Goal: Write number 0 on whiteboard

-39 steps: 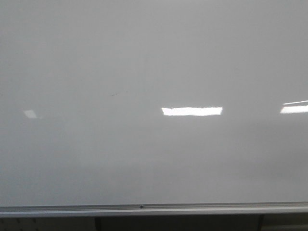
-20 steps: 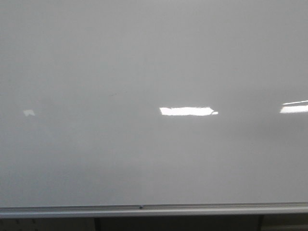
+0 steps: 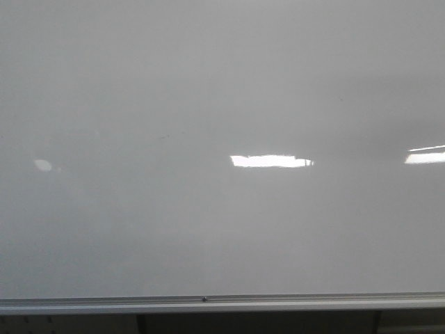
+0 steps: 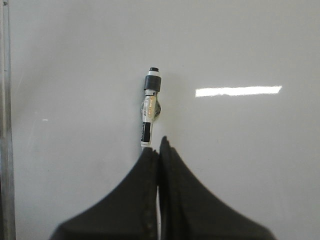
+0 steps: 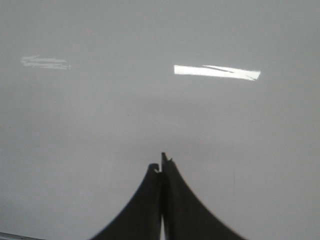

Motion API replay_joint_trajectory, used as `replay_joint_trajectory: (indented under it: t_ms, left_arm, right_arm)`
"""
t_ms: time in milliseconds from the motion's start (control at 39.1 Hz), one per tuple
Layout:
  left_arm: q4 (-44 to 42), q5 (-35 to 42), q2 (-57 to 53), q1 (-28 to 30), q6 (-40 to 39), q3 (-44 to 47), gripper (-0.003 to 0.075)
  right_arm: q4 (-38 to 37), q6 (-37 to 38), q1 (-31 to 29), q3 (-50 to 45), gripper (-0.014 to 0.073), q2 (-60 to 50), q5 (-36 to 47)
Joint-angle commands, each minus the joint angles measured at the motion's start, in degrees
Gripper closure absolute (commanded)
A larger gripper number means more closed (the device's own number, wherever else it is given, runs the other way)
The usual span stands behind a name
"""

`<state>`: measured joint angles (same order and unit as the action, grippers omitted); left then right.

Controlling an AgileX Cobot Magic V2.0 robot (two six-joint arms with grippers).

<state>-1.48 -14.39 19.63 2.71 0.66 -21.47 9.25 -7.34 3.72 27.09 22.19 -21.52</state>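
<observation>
The whiteboard [image 3: 222,83] fills the front view, glossy pale grey, with its silver frame strip [image 3: 208,302] along the lower edge. No number 0 shows on it in any view. No gripper shows in the front view. In the left wrist view my left gripper [image 4: 159,145] has its jaws pressed together. A white and black marker [image 4: 148,111] lies against the board just beyond the left fingertip; its near end runs behind that finger. In the right wrist view my right gripper [image 5: 161,162] is shut and empty, facing bare board [image 5: 160,115].
Bright white light reflections lie on the board [image 3: 271,161] and at its right edge [image 3: 425,157]. A faint short smudge [image 3: 165,136] sits left of centre. The frame strip also shows in the left wrist view [image 4: 6,125].
In the front view the middle light reflection has grown narrower and its right end is clipped. The small left reflection has changed shape. The board itself looks the same.
</observation>
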Motion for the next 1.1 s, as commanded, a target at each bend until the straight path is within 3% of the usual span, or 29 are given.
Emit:
replay_joint_trajectory:
  t_ms: [0, 102, 204, 281, 383, 613, 1073]
  left_arm:
    - [-0.1, 4.5, 0.8, -0.4, -0.3, -2.2, 0.0644]
    - [0.0, 4.0, 0.9, -0.4, -0.3, -2.1, 0.0423]
    - [0.0, 3.8, 0.9, -0.4, -0.3, -2.1, 0.0147]
    - [0.0, 3.8, 0.9, -0.4, -0.3, -2.1, 0.0031]
    - [0.0, 4.0, 0.9, -0.4, -0.3, -2.1, 0.0025]
    - [-0.3, 3.0, 5.0, -0.4, -0.3, -3.5, 0.0067]
    - [-5.5, 5.0, 42.0, 0.9, -0.3, -20.7, 0.007]
  right_arm:
    - [0.2, -0.1, 0.1, 2.2, 0.0575, 0.7, 4.1]
    - [0.2, -0.1, 0.1, 2.2, 0.0402, 0.7, 4.1]
    - [0.2, -0.1, 0.1, 2.2, 0.0191, 0.7, 4.1]
    - [0.2, -0.1, 0.1, 2.2, 0.0094, 0.7, 4.1]
    - [0.2, -0.1, 0.1, 2.2, 0.0053, 0.7, 4.1]
    - [0.2, -0.1, 0.1, 2.2, 0.0053, 0.7, 4.1]
    - [0.2, -0.1, 0.1, 2.2, 0.0053, 0.7, 4.1]
